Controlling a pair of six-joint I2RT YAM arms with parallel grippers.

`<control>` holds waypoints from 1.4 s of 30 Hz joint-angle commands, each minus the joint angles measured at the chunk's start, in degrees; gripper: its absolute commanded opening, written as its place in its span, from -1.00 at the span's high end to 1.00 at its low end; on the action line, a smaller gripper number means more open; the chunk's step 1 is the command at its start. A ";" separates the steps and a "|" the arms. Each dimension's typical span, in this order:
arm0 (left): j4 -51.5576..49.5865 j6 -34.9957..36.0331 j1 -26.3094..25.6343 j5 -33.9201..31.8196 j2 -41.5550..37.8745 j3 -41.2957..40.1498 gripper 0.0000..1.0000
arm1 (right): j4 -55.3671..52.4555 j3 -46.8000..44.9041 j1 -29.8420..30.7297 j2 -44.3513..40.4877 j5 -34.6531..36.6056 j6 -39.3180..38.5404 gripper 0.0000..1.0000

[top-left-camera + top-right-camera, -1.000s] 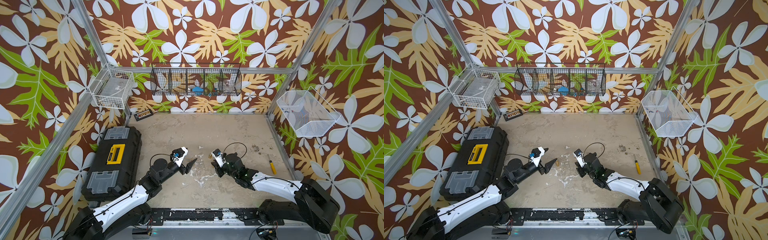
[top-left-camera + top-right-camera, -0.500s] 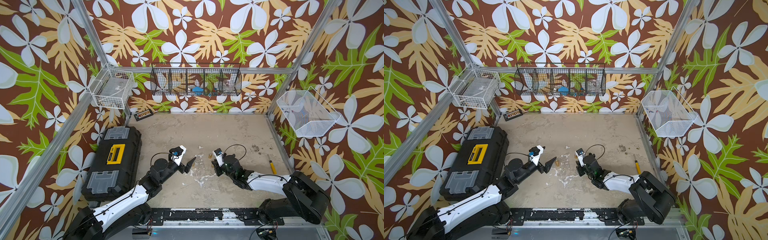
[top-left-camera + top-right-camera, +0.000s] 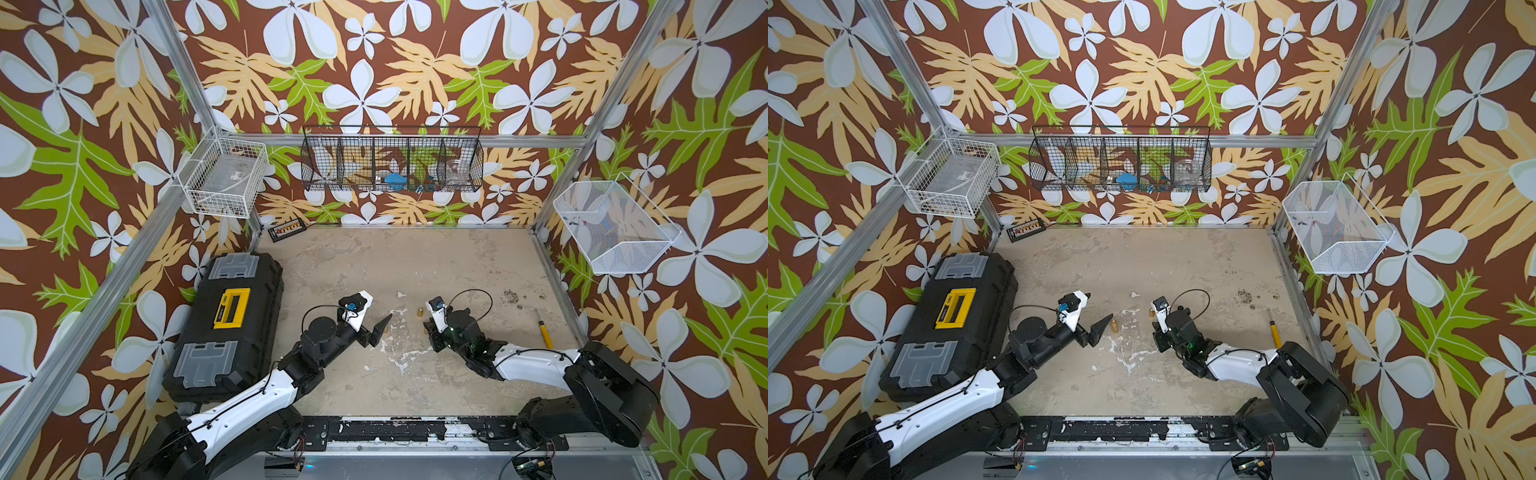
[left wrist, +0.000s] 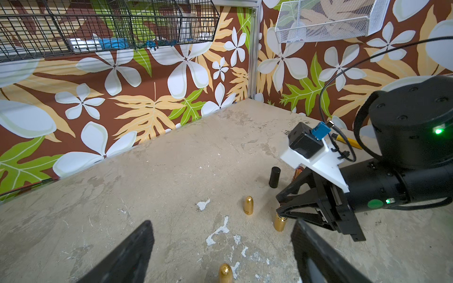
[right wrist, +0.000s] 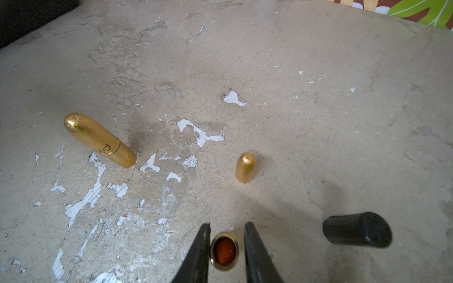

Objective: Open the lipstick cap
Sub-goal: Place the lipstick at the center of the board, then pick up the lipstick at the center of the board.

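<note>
Two gold lipsticks (image 5: 99, 140) (image 5: 224, 251); one gold cap (image 5: 245, 167); one black cap (image 5: 358, 229)

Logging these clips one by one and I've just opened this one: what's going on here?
The right tool flanks an uncapped gold lipstick base that stands upright. It is unclear whether the tool actually grips it. A loose gold cap stands a little apart. The left tool is wide open and empty, close to a closed gold lipstick. A black cylinder stands near the right tool.
</note>
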 commanded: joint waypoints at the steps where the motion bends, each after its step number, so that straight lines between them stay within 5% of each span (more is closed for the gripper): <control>1: 0.51 0.21 0.00 0.41 0.05 0.10 -0.79 | 0.81 0.01 0.03 -0.53 -0.27 0.09 0.44; 21: -0.41 -0.38 0.00 -0.15 0.31 0.53 -0.79 | -2.12 1.14 0.01 -4.75 -1.17 -0.84 0.33; 42: -3.67 -7.49 0.09 -8.62 1.04 1.93 -0.73 | -11.49 9.98 0.05 -10.87 -16.29 -5.78 0.16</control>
